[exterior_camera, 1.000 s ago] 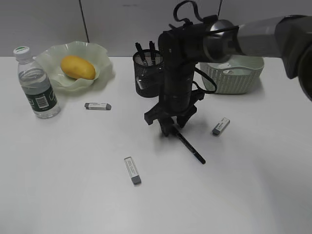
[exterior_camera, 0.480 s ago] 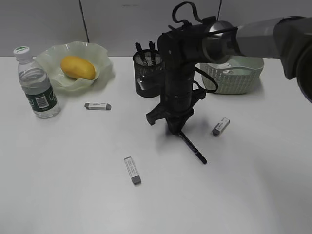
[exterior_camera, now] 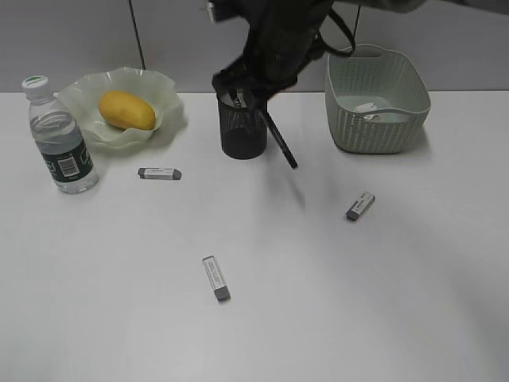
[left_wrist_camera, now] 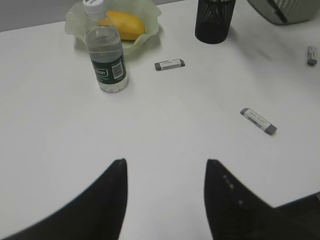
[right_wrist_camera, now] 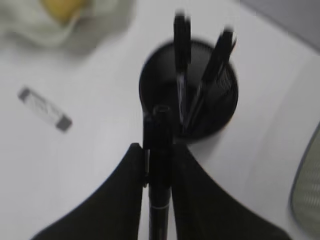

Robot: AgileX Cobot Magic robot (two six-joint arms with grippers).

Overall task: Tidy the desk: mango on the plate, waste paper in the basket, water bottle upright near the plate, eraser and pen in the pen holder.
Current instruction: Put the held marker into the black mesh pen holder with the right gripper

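Observation:
My right gripper (right_wrist_camera: 159, 150) is shut on a black pen (right_wrist_camera: 159, 127), held in the air just beside the black mesh pen holder (right_wrist_camera: 210, 107), which has two pens in it. In the exterior view that pen (exterior_camera: 280, 143) slants down to the right of the pen holder (exterior_camera: 242, 131). Three erasers (exterior_camera: 159, 173) (exterior_camera: 360, 206) (exterior_camera: 215, 278) lie on the desk (exterior_camera: 119, 318). The mango (exterior_camera: 127, 110) sits on the plate (exterior_camera: 171, 99), with the water bottle (exterior_camera: 60, 135) upright beside it. Waste paper (exterior_camera: 367, 107) lies in the basket (exterior_camera: 376, 131). My left gripper (left_wrist_camera: 166, 165) stands open above bare desk.
The grey wall panels run right behind the plate, pen holder and basket. The right arm (exterior_camera: 274, 40) hangs over the pen holder at the back middle. In the left wrist view the bottle (left_wrist_camera: 106, 57) and an eraser (left_wrist_camera: 258, 121) lie ahead.
The right gripper closed on the pen on the desk, lifted it and carried it back to the pen holder. The left gripper has not moved.

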